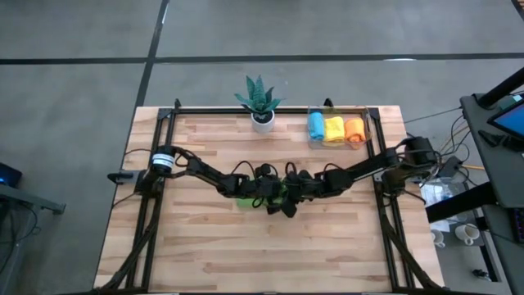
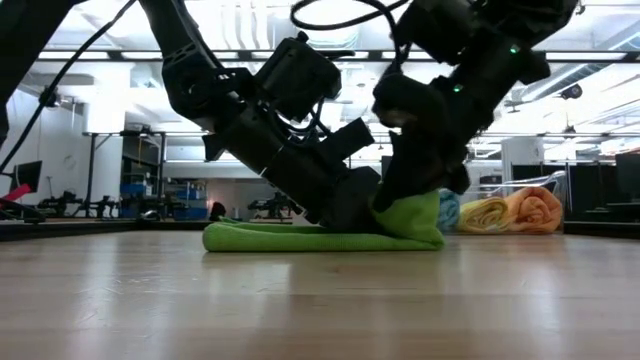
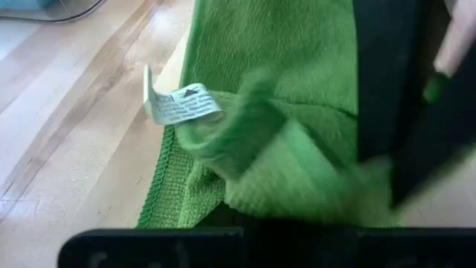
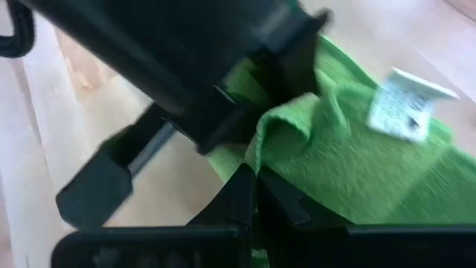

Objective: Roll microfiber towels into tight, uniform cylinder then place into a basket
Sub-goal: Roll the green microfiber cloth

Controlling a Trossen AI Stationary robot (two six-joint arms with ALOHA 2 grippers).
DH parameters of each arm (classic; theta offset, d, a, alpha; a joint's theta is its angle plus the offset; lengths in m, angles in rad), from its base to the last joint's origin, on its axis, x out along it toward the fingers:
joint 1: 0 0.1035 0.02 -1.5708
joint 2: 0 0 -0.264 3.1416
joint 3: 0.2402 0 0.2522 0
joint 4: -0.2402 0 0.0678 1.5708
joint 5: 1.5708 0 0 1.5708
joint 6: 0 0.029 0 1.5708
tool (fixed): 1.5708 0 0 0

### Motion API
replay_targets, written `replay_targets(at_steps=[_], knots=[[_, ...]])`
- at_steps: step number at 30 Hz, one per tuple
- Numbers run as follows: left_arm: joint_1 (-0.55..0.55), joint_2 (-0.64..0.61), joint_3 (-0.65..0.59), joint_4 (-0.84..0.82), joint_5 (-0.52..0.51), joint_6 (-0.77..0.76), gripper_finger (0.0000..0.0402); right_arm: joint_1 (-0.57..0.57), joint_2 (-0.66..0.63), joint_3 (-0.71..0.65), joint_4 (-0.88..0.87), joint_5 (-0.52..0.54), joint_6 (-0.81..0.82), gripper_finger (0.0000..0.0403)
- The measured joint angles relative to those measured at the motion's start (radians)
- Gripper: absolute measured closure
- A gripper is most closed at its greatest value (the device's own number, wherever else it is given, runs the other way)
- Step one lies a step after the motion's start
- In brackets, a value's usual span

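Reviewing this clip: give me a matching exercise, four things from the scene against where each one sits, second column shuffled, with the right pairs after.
Things:
1. green towel
2. potted plant
3. orange roll
4. blue roll

Places:
A. in the basket, at the end farthest from the plant
B. mid-table, under both grippers
C. far table edge, beside the basket
D. in the basket, at the end nearest the plant

Pairs: 1-B, 2-C, 3-A, 4-D

green towel (image 2: pixel 320 236), white tag (image 3: pixel 182 105); blue, yellow, orange rolls (image 1: pixel 335 129)
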Motion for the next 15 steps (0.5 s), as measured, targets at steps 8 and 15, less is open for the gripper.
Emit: replay_targets(at_steps=[8,15], knots=[[0.000,0.000,-0.001,-0.002,-0.001,0.002,0.0402,0.000,0.040,0.083,-0.048,-0.009,-0.118,0.0394],[0.000,0.000,-0.001,-0.002,-0.001,0.004,0.0402,0.000,0.036,0.140,-0.162,-0.021,-0.123,0.0364]])
